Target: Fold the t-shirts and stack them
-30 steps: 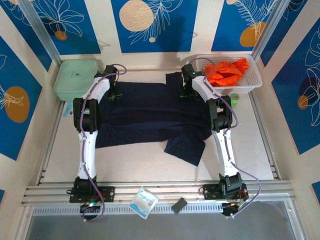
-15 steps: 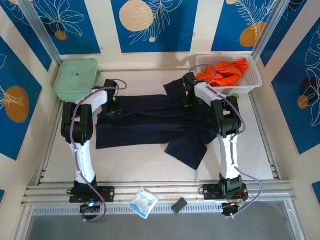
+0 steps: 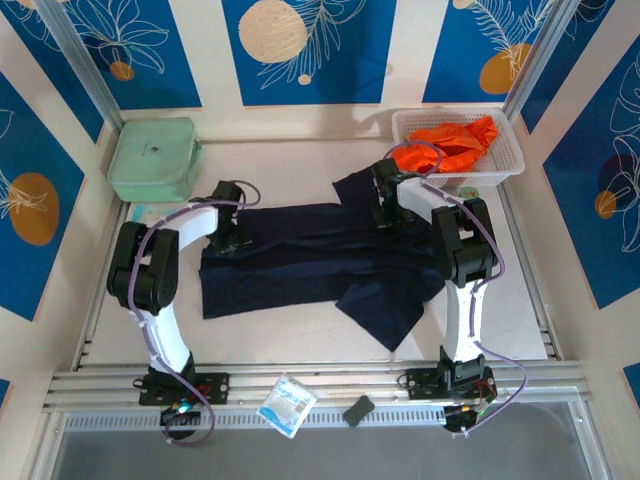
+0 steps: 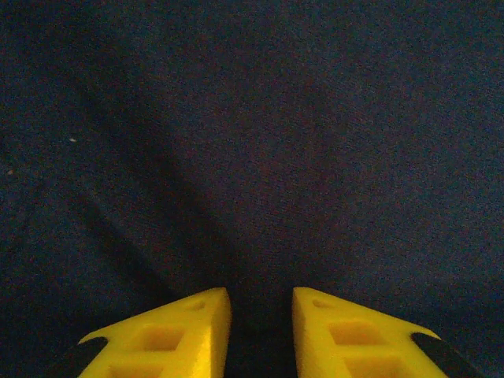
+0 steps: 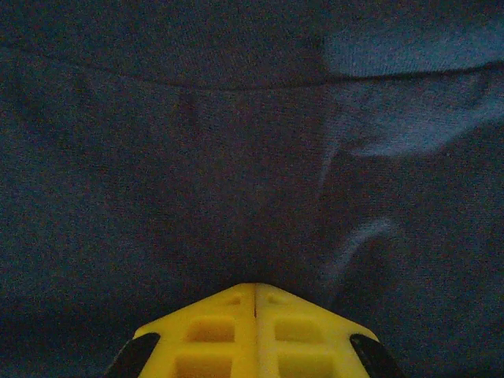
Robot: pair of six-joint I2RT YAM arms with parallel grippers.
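— Top external view first: where does the navy t-shirt lie against the grippers?

— It is spread, crumpled, across the middle of the table, its long side running left to right. The left gripper is down on its far left corner. The right gripper is down on its far right part, beside a sleeve that sticks out toward the back wall. Another flap of the shirt points toward the near edge, between the arms and closer to the right one.

— And how do the jaws stand?

— On the left wrist camera the left fingers are a narrow gap apart. Dark cloth fills the gap and a crease runs into it, so they look pinched on the shirt. On the right wrist camera the right fingers are pressed together with only a seam line between them. Folds of navy cloth fan out from their tips.

— Containers?

— A white slotted basket sits at the far right corner, holding the orange t-shirt in a loose heap. It is near the right gripper but apart from the navy shirt. A pale green case sits at the far left corner, shut, so I cannot tell what is inside.

— Anything else?

— A blue-and-white packet and a small dark block lie on the near rail between the arm bases.
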